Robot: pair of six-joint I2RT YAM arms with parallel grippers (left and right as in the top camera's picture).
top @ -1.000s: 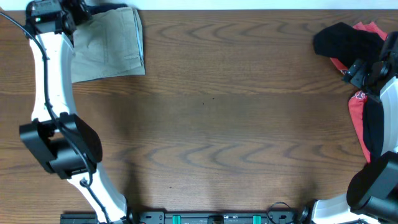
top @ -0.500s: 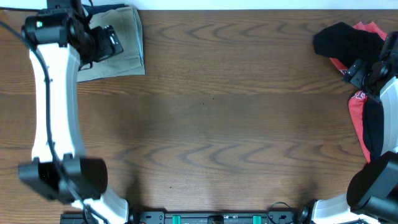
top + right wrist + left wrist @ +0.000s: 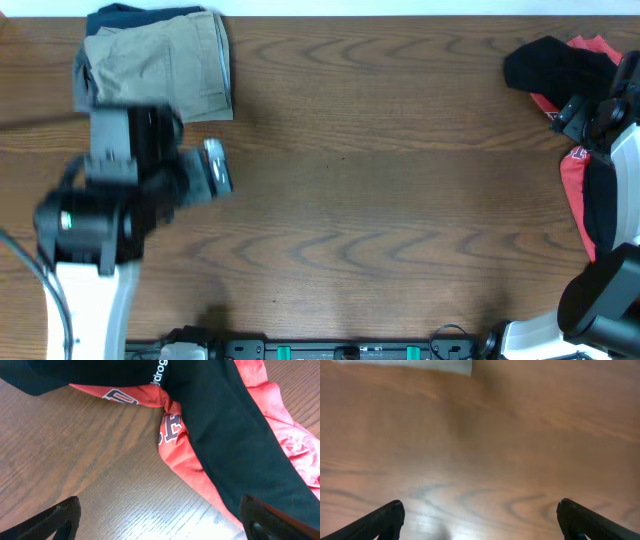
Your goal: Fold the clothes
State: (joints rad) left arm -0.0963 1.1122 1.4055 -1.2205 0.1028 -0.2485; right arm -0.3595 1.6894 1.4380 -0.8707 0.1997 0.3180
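Note:
The folded khaki-beige shorts [image 3: 160,65] lie at the far left corner of the table, on top of dark navy shorts [image 3: 140,14] that show at the back edge. My left gripper [image 3: 215,172] is open and empty over bare wood, in front of the shorts; in the left wrist view [image 3: 480,517] only blurred table lies between its fingers. The black and red sportswear [image 3: 570,75] lies at the far right. My right gripper [image 3: 160,515] is open and empty above the sportswear [image 3: 220,435].
A pale strip [image 3: 405,365] shows at the top of the left wrist view. The wooden table [image 3: 380,200] spans the overhead view. The right arm [image 3: 610,190] lies over the red fabric at the right edge.
My left arm has drawn back from over the khaki shorts toward the near side, leaving them uncovered in the corner. The right arm has not moved.

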